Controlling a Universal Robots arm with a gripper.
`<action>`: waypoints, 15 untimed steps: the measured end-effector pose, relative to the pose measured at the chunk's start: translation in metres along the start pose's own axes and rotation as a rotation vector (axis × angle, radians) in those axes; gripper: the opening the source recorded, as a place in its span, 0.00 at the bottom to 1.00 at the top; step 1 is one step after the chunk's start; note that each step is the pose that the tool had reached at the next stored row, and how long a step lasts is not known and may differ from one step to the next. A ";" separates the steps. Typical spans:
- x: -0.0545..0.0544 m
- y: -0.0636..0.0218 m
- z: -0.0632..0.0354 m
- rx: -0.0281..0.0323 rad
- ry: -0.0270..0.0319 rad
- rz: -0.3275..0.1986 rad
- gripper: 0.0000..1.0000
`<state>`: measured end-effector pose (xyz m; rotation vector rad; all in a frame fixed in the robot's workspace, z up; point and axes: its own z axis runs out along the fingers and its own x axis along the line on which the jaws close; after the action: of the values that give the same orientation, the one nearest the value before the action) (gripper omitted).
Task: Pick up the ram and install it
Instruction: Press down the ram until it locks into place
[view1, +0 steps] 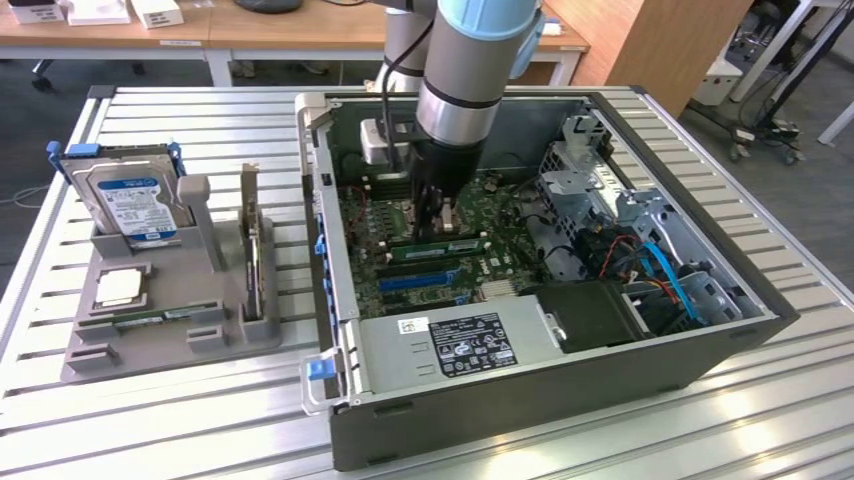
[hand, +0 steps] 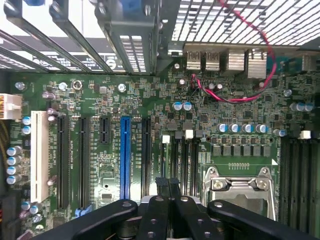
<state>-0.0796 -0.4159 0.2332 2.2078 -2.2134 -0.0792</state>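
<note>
The ram (view1: 441, 243) shows in the exterior view as a long, narrow green strip with a paler patch along it. It sits inside the open computer case (view1: 747, 330), lying parallel to the blue expansion slot (view1: 416, 281) and directly under the gripper (view1: 437, 222). Any print on it is too small to read, and the claw is closed, though I cannot tell whether it is pinching it.

In the wrist view the gripper (hand: 167, 186) hangs over the green motherboard (hand: 235, 107), just beside the metal-framed processor socket (hand: 240, 187). Long black slots with white latches lie close by, and the blue slot (hand: 125, 157) is beyond them. A red wire (hand: 227, 97) loops across the board.

The power supply (view1: 454, 345) at the front of the case has a black-and-white label, but its text is not legible.

On the exterior view's left, a grey fixture (view1: 160, 345) stands on the slatted metal table (view1: 747, 420), just beside the case. It holds a hard drive (view1: 130, 200) with a blue-and-white label whose writing is unreadable, a square silver processor chip (view1: 118, 288) and an upright expansion card (view1: 250, 235).
</note>
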 end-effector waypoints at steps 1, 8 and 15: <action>0.000 0.0001 -0.0023 0.0000 0.0001 0.000 0.10; -0.001 0.0009 -0.0194 0.0000 0.0001 0.000 0.10; -0.001 0.0014 -0.0297 0.0001 -0.0001 0.000 0.10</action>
<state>-0.0796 -0.4159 0.2629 2.2079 -2.2135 -0.0792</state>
